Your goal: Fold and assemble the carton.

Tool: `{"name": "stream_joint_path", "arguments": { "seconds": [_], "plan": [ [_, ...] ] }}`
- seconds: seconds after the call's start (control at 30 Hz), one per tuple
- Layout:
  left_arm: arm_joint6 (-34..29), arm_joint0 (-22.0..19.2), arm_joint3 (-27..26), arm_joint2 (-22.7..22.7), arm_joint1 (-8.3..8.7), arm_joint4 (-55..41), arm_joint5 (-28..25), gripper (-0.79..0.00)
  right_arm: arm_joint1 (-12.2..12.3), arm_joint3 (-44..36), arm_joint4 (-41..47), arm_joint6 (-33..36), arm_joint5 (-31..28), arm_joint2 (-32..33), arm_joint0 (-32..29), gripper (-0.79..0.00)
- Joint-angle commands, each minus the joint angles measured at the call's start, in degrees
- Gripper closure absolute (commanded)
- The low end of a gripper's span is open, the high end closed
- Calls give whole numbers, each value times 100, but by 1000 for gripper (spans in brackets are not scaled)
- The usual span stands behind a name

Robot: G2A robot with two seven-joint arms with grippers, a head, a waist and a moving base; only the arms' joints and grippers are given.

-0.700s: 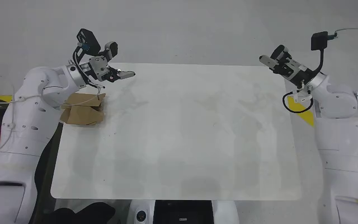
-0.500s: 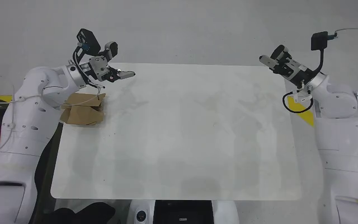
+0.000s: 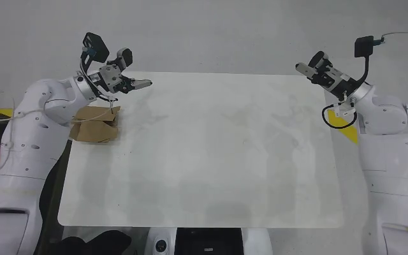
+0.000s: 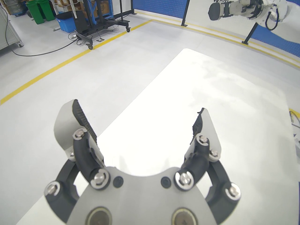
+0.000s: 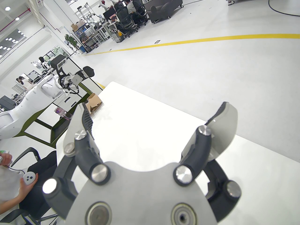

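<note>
A brown cardboard carton (image 3: 95,124) lies partly folded at the table's far left edge, half over the side; the right wrist view shows the carton (image 5: 93,103) at the far corner. My left gripper (image 3: 141,83) hovers open above the table's far left corner, just beyond the carton, nothing between its fingers (image 4: 140,115). My right gripper (image 3: 303,68) hangs open over the far right corner, well away from the carton, and is empty (image 5: 154,111).
The white table (image 3: 210,153) spreads wide between both arms. Beyond its far edge is grey floor with a yellow line (image 4: 58,64). A person sits past the near edge, by the near left corner, holding a small controller (image 5: 29,178).
The left arm's wrist has tilted slightly up and back at the far left corner. The carton and the right arm have stayed put.
</note>
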Motion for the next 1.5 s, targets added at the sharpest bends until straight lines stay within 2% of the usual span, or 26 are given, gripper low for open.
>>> {"name": "stream_joint_path", "arguments": {
  "seconds": [0.0,0.17,0.3,0.4,0.5,0.77,0.97,1.23,1.47],
  "plan": [
    [-518,-28,83,14,5,-780,37,-785,0,0,0,0,0,0,0,-785],
    [-2120,-167,201,-4,64,-2565,466,-785,0,0,0,0,0,0,0,-785],
    [-3150,-222,402,-151,128,-3885,1005,-785,0,0,0,0,0,0,0,-785],
    [-3627,-278,613,-320,176,-4486,1394,-785,0,0,0,0,0,0,0,-785],
    [-3866,-293,801,-455,211,-4768,1534,-785,0,0,0,0,0,0,0,-785],
    [-4074,-349,1475,-737,275,-5129,1823,-785,0,0,0,0,0,0,0,-785],
    [-3862,-436,2015,-978,344,-5023,1992,-785,0,0,0,0,0,0,0,-785],
    [-3559,-427,2724,-1405,532,-4652,2143,-785,0,0,0,0,0,0,0,-785],
    [-3169,-361,3045,-1728,717,-4185,2420,-785,0,0,0,0,0,0,0,-785]
  ]
}}
